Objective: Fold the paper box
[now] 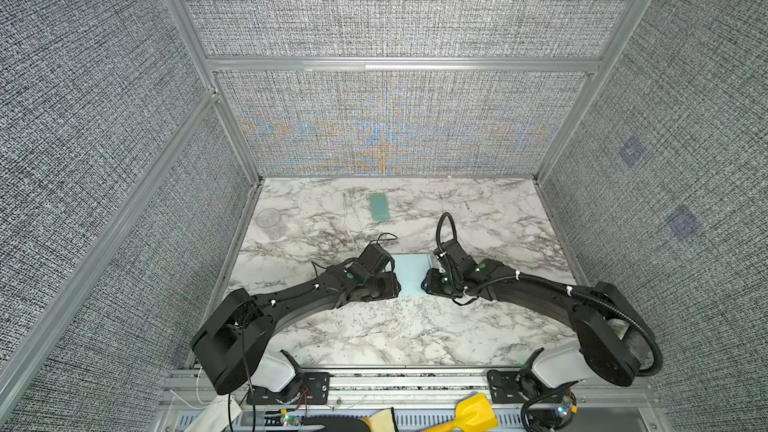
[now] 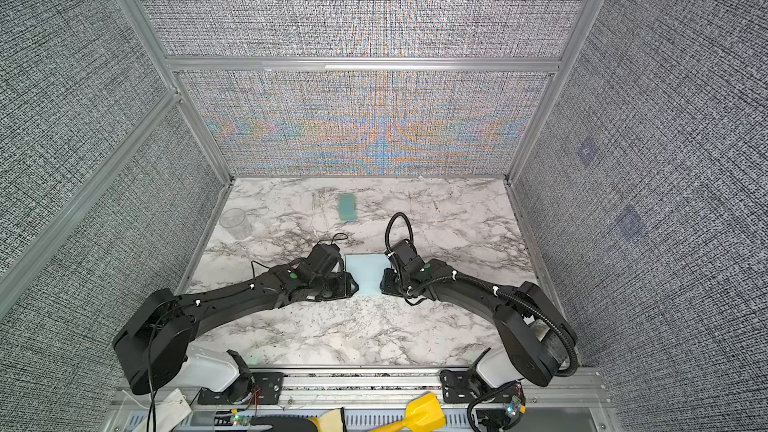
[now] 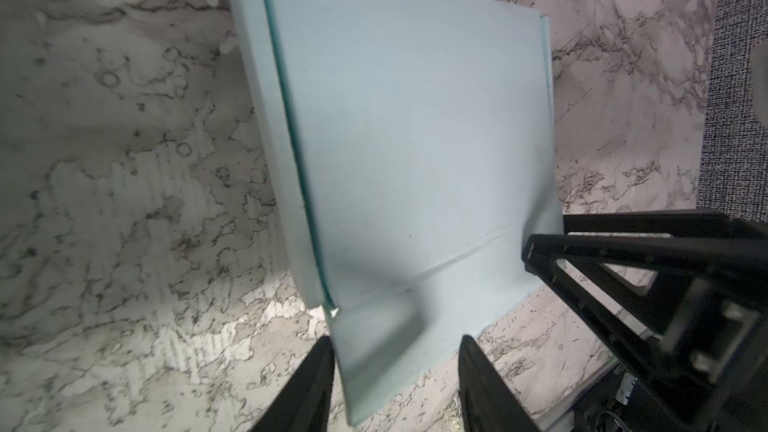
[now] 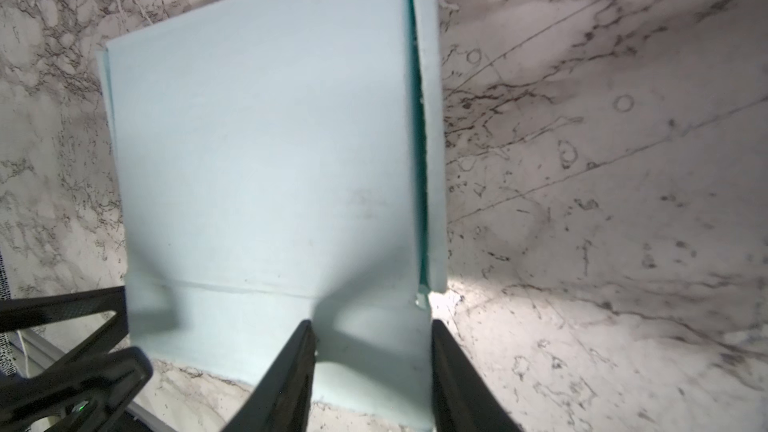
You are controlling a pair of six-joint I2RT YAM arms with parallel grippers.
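Left gripper (image 3: 397, 337) and right gripper (image 4: 370, 322) flank the box (image 1: 411, 274), fingers (image 4: 286, 388) apart astride its near flap (image 4: 232, 317), likely pressing both ends so the crease folds evenly.

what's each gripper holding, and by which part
Cannot be told: left gripper and right gripper each straddle the near flap of the pale sky-blue cardboard box; no clamp shows.

A: What do the arms look like?
B: Both the left arm (image 1: 291, 304) and the right arm (image 1: 536, 297) are matte black curved shells on white bases (image 1: 272, 369), with green lights (image 1: 350, 275) near the wrists.
A: Wiring?
B: A ribbed black hose (image 1: 544, 281) runs along the right one, held by white ties (image 1: 516, 275); the left has a thin black wire (image 1: 384, 237). The left gripper (image 3: 397, 337) and right gripper (image 4: 370, 322) have black tapering fingers.
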